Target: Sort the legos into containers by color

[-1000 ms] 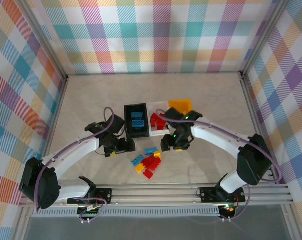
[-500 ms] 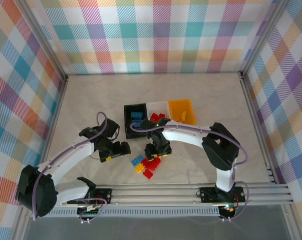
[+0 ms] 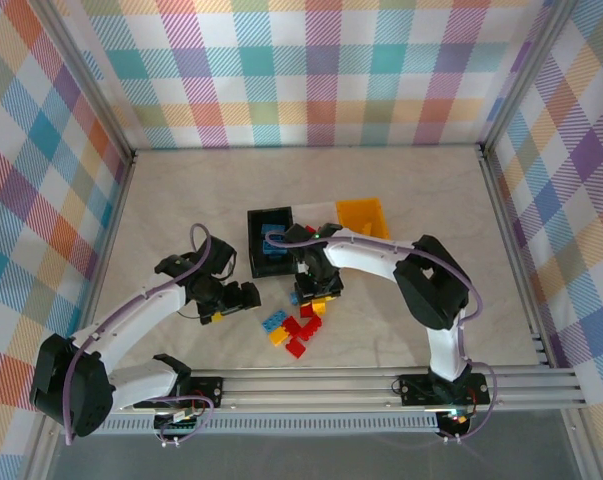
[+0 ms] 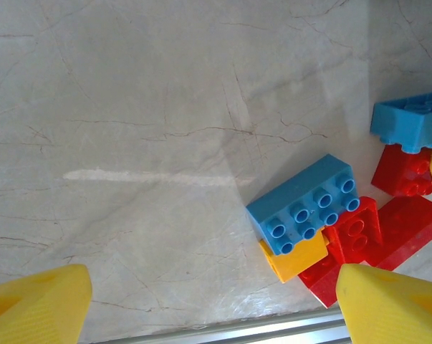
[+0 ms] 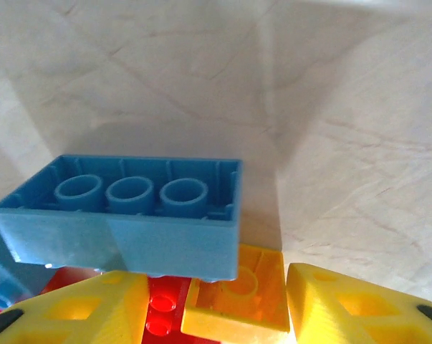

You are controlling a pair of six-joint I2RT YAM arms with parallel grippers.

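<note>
Right wrist: blue lego (image 5: 130, 215), hollow side up, long axis crosswise; right pincer (image 5: 216, 290) parted.

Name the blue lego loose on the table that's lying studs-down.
The blue lego just ahead of the fingers of the right gripper: its hollow underside with three tubes faces up. The other loose blue lego shows its studs.

The right gripper (image 3: 313, 295) has swung left to the legos (image 3: 297, 330) near the black bin (image 3: 253, 245). The left gripper (image 3: 236, 300) slid back a little.
</note>
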